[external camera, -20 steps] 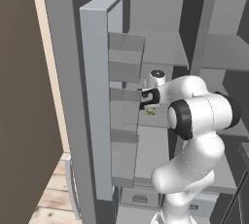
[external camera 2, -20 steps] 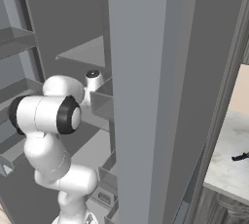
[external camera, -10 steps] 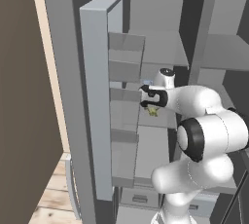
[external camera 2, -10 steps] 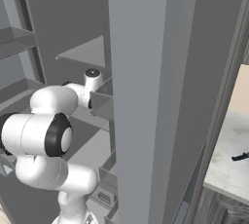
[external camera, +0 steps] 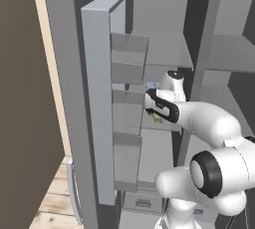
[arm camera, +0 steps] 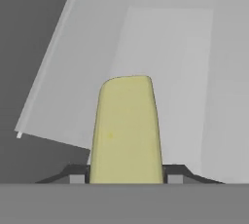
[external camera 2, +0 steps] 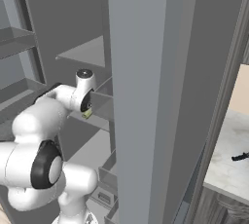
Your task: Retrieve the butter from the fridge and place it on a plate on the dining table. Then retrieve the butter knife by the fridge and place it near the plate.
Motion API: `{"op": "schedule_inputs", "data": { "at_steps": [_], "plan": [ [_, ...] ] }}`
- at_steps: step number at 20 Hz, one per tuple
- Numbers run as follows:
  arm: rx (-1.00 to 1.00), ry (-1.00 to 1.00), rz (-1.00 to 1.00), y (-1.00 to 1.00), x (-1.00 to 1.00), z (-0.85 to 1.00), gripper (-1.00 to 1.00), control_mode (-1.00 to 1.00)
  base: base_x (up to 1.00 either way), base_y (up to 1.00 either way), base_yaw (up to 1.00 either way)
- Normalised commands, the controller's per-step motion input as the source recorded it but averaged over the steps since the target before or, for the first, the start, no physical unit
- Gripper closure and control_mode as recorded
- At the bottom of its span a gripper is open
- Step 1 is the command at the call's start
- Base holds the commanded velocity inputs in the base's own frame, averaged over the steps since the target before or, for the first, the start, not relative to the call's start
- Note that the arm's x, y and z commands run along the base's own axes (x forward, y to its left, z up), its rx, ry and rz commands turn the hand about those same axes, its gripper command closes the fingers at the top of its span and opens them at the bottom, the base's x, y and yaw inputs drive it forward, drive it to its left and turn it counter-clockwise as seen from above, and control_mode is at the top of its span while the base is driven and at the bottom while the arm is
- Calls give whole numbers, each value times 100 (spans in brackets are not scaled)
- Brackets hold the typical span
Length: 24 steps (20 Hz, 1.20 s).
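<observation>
A tall dark brown cabinet side (external camera: 25, 98) stands on the left with a pale tan edge strip (external camera: 52, 73) beside it, light wooden floor boards (external camera: 52, 203) lie below, and on the right a grey-white marbled counter (external camera 2: 228, 162) sits over dark wood-grain cabinet fronts (external camera 2: 219, 211).

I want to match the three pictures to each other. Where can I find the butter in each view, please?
Left base view: the butter is a small yellowish bit just under the gripper, near the middle, over a grey shelf of the fridge.
Right base view: it peeks out below the wrist, left of centre.
Hand view: it stands tall at bottom centre, clamped between both fingertips.
Shared landmark: the open grey fridge door.
</observation>
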Motion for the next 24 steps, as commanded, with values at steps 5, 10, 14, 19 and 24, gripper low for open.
{"op": "schedule_inputs", "data": {
  "at_steps": [5,10,14,19,24],
  "plan": [
    [0,-1,0,0,-65,21,100,-100,0,0,0],
    [0,0,0,0,-60,12,100,-100,0,0,0],
    [0,0,0,0,-63,15,100,-100,0,0,0],
    [0,0,-1,0,-66,29,100,-100,0,0,0],
    [0,0,-2,0,-68,38,100,-100,0,0,0]
  ]
}}
